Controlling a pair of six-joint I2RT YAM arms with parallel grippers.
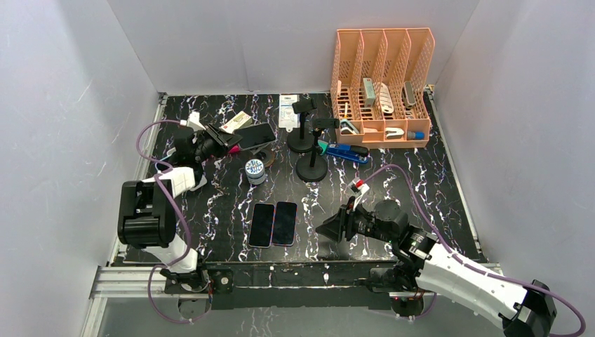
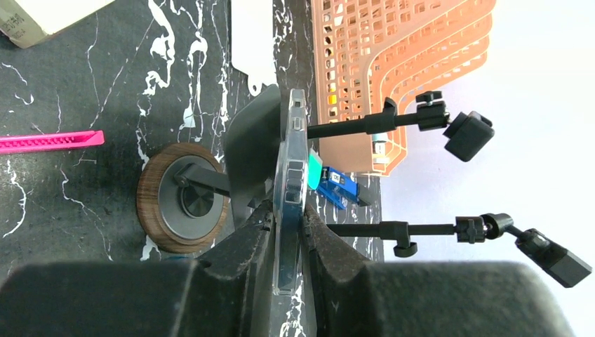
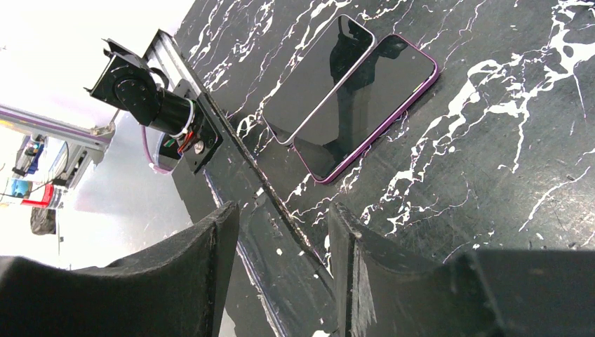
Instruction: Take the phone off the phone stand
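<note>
The phone [image 2: 291, 175] in a clear case appears edge-on in the left wrist view, and my left gripper [image 2: 288, 210] is shut on its lower end. It lies along the dark back plate of the phone stand [image 2: 249, 151], whose round wooden base [image 2: 184, 198] sits on the table. From above, the phone [image 1: 254, 135] is dark and tilted at the back left, with the left gripper [image 1: 228, 144] at its left end. My right gripper [image 1: 330, 228] hovers open near the front edge, and nothing is between its fingertips [image 3: 284, 214].
Two phones [image 1: 262, 225] [image 1: 284, 223] lie flat side by side at the front centre. Two black clamp stands [image 1: 302, 130] [image 1: 312, 158], a blue stapler [image 1: 347, 152] and an orange file organizer [image 1: 382, 84] stand at the back right. A small jar [image 1: 255, 170] sits near the stand.
</note>
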